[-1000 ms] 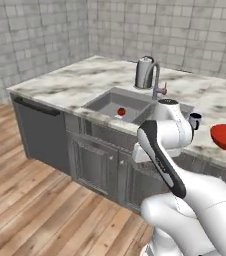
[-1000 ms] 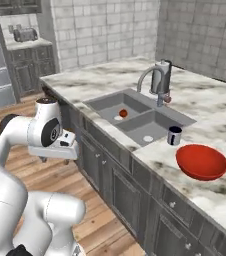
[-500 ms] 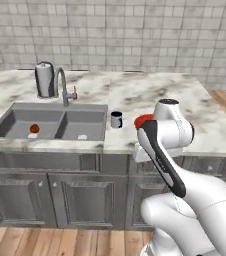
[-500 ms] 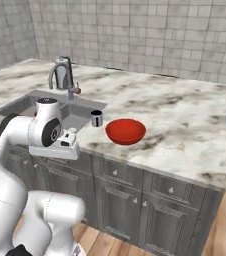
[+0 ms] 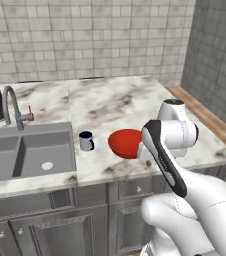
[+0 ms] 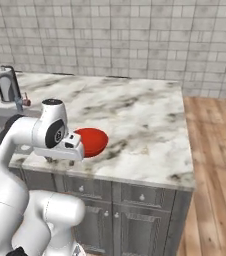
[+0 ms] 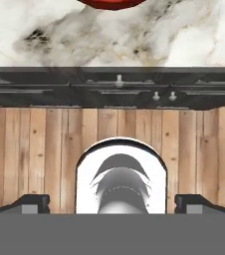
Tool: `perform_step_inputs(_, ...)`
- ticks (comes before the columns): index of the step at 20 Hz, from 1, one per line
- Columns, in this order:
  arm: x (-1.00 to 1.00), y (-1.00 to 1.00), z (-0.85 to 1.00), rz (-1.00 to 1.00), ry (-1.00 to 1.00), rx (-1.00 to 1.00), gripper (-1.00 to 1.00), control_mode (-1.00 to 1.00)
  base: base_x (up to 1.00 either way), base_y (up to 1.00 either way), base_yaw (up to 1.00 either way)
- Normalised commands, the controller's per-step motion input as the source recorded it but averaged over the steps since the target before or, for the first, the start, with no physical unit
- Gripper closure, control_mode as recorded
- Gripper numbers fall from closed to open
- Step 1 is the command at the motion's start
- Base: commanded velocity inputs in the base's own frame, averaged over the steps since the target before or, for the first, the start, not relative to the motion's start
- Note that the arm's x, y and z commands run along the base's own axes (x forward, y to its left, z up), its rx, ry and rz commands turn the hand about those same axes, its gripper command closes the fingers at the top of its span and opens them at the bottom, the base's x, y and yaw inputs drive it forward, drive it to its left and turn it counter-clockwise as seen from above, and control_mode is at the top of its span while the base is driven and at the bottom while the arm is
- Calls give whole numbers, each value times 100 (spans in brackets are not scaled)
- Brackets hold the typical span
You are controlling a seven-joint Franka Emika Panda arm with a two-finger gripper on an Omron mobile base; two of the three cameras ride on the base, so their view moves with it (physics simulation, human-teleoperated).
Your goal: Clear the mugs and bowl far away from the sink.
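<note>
Left base view: the bowl sits upright on the counter, mouth up, just beside the grey mug, whose opening faces up near the sink.

Right base view: my arm is folded short of the bowl, likely staging a reach.

Hand view: my gripper is released, jaws wide, holding nothing, pointing down at the floor.

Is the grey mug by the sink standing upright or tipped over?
Upright: the mug stands on the counter with its dark mouth facing up, beside the red bowl.
</note>
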Motion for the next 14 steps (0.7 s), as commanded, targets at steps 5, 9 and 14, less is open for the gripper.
perform_step_inputs(5, 0, 0, 0, 0, 0, 0, -100, 100, 74, 3, 0)
perform_step_inputs(9, 0, 0, 0, 0, 0, 0, -100, 100, 55, 0, 0)
perform_step_inputs(14, 0, 0, 0, 0, 0, 0, -100, 100, 15, 0, 0)
